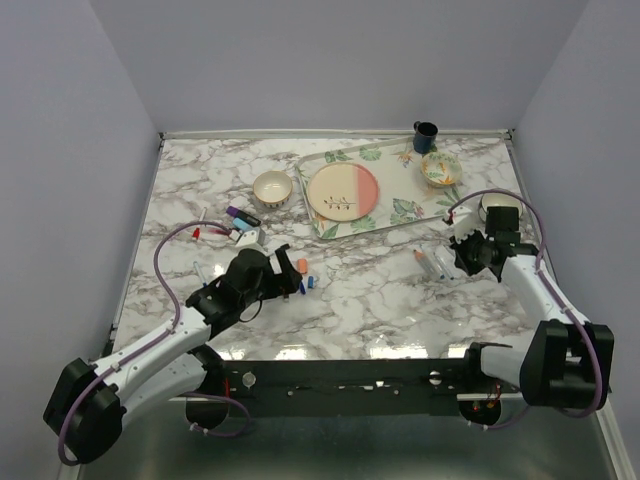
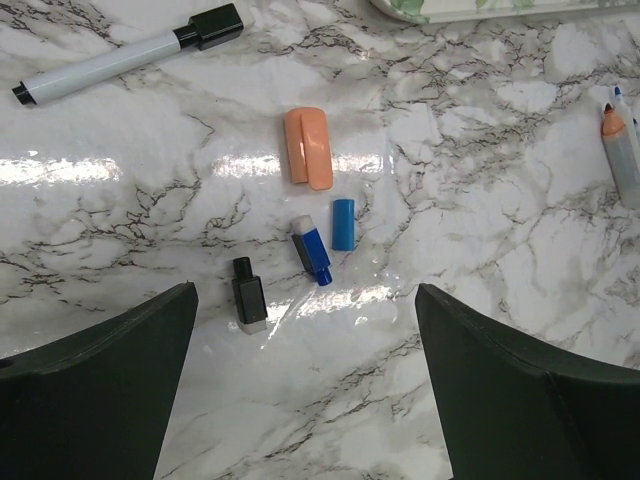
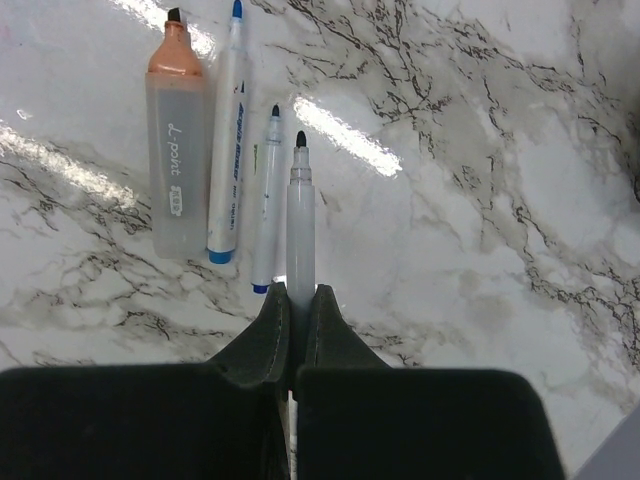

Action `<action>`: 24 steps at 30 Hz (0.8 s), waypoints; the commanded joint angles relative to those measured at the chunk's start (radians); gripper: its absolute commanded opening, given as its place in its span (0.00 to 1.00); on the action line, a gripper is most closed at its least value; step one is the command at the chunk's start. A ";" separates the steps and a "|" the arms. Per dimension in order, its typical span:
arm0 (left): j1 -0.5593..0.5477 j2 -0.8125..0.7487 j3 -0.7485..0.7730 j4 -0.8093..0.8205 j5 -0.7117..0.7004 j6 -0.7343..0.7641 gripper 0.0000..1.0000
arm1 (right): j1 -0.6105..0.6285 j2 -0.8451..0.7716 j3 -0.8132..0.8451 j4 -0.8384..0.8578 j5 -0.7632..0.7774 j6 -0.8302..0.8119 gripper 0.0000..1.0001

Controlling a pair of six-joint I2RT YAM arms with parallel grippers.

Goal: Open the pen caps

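Observation:
My left gripper [image 2: 305, 335] is open and empty, hovering just near of several loose pen caps on the marble: orange [image 2: 308, 147], light blue [image 2: 343, 224], blue [image 2: 311, 250] and black [image 2: 249, 294]. A white pen [image 2: 105, 65] still wearing a black cap lies at the far left. My right gripper [image 3: 300, 295] is shut on a white uncapped pen [image 3: 301, 215] with a black tip, low over the table. Beside it lie three uncapped pens: a thick orange one [image 3: 176, 150], a blue one [image 3: 228, 140] and a thin blue one [image 3: 268, 200].
A floral tray [image 1: 400, 210] holds a pink plate [image 1: 343, 191] and a small bowl [image 1: 441, 168]. A cream bowl [image 1: 272, 187], a dark mug [image 1: 425, 136] and a white cup [image 1: 497, 207] stand round it. Capped pens [image 1: 240, 218] lie at the left.

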 commanded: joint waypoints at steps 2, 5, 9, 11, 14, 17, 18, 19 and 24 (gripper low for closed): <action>0.005 -0.059 0.002 -0.038 -0.027 0.029 0.99 | -0.029 0.034 0.037 -0.032 -0.029 0.015 0.06; 0.007 -0.082 0.001 -0.047 -0.032 0.030 0.99 | -0.040 0.049 0.040 -0.035 -0.037 0.017 0.06; 0.007 -0.105 -0.002 -0.054 -0.034 0.033 0.99 | -0.050 0.066 0.044 -0.049 -0.069 0.015 0.08; 0.007 -0.112 -0.005 -0.054 -0.032 0.033 0.99 | -0.050 0.089 0.049 -0.055 -0.077 0.017 0.08; 0.005 -0.125 -0.011 -0.058 -0.032 0.035 0.99 | -0.052 0.120 0.060 -0.061 -0.077 0.018 0.10; 0.007 -0.137 -0.014 -0.059 -0.034 0.033 0.99 | -0.054 0.153 0.069 -0.064 -0.078 0.024 0.11; 0.007 -0.143 -0.014 -0.059 -0.035 0.033 0.99 | -0.054 0.167 0.072 -0.066 -0.080 0.027 0.11; 0.007 -0.146 -0.016 -0.062 -0.035 0.033 0.99 | -0.054 0.175 0.075 -0.068 -0.078 0.027 0.11; 0.005 -0.166 -0.024 -0.068 -0.046 0.032 0.99 | -0.058 0.202 0.078 -0.072 -0.072 0.027 0.16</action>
